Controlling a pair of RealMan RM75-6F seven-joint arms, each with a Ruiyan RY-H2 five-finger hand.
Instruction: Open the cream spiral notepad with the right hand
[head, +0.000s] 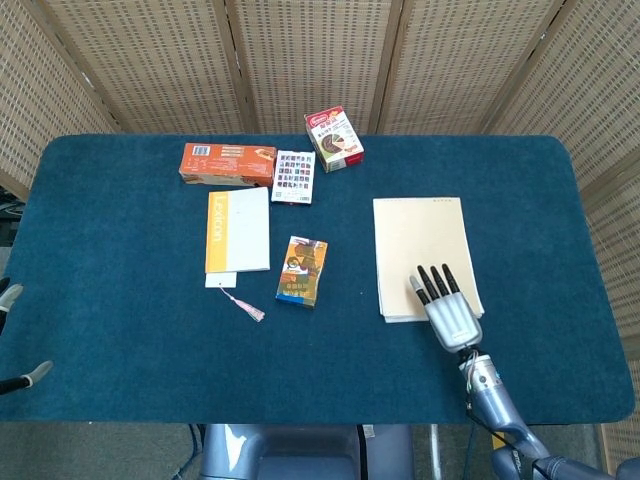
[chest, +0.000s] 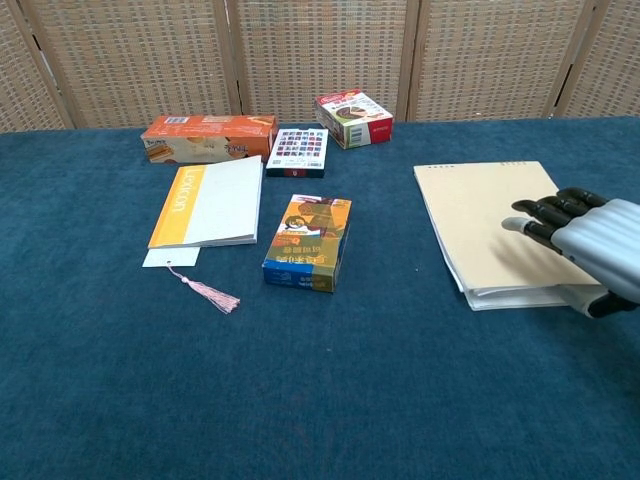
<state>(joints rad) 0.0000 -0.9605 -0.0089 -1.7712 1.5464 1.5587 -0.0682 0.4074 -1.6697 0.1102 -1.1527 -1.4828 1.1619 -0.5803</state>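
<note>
The right hand (head: 449, 308) lies palm-down, fingers (chest: 548, 212) extended and slightly spread, the thumb lifting the cover at the cream spiral notepad's (head: 422, 250) near edge.

Landmark: cream spiral notepad (head: 421, 250), lying flat, nearly closed.
Right robot hand (head: 449, 314) lifts its cover at the near end, fingers flat.
Left of notepad: bare blue cloth strip, then orange-blue snack box (head: 302, 270).
Far-left of notepad: red-white carton (head: 334, 138).
Right of notepad: open cloth to table edge.
</note>
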